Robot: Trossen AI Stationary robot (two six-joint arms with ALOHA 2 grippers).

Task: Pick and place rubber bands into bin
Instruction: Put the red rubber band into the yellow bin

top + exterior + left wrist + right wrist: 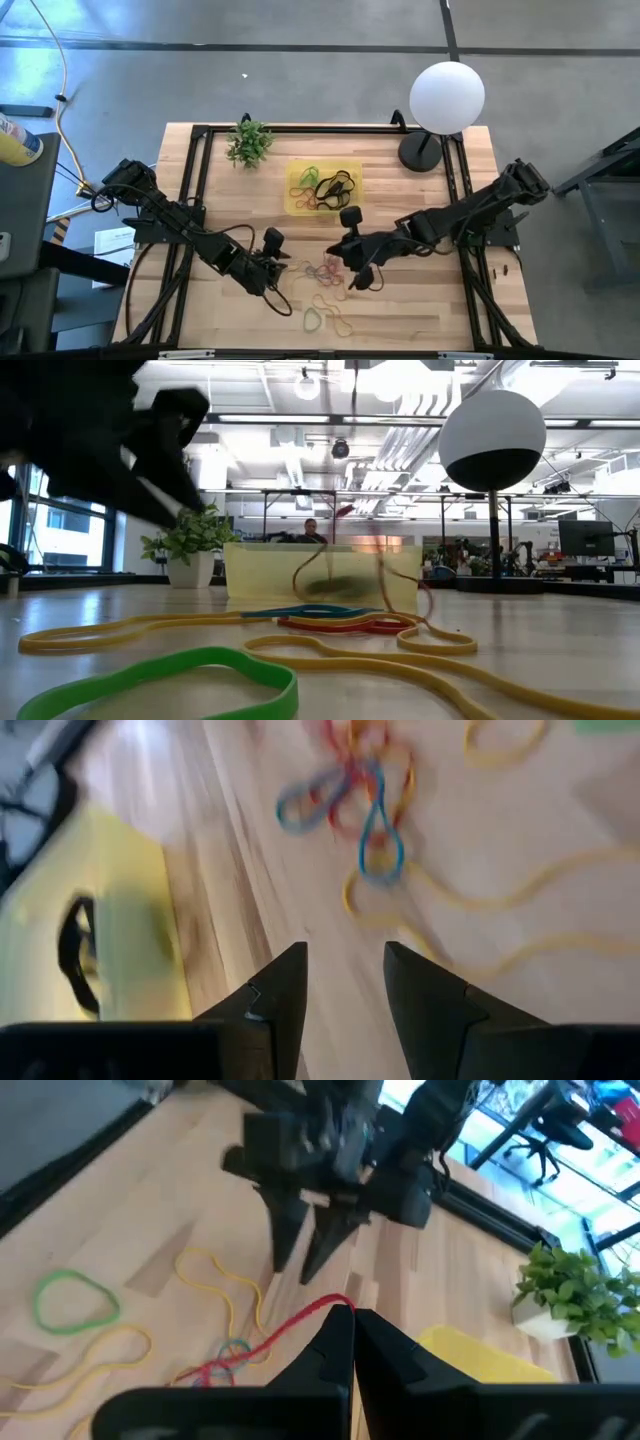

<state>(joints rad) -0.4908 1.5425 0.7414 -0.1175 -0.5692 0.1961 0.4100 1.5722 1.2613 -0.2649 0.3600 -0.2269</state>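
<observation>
- The left gripper (pixel 281 268) hangs low over the pale wooden table (pixel 420 300), its two dark fingers (pixel 276 1002) parted with nothing between them.
- Loose thin coloured rubber bands (pixel 322 272) lie scattered between both grippers.
- The shallow translucent yellow plastic bin (pixel 296 203) sits behind them, already holding several bands.
- The right gripper (pixel 352 279) pinches a stretched red rubber band (pixel 290 1326), fingers closed on its end.

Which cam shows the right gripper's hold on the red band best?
Right wrist view: the right gripper is shut on the red rubber band, stretched taut up from the pile. High view shows that gripper by the pile, the pinch hidden. Low view shows only a blurred reddish strand before the bin. Left wrist view shows neither.
</observation>
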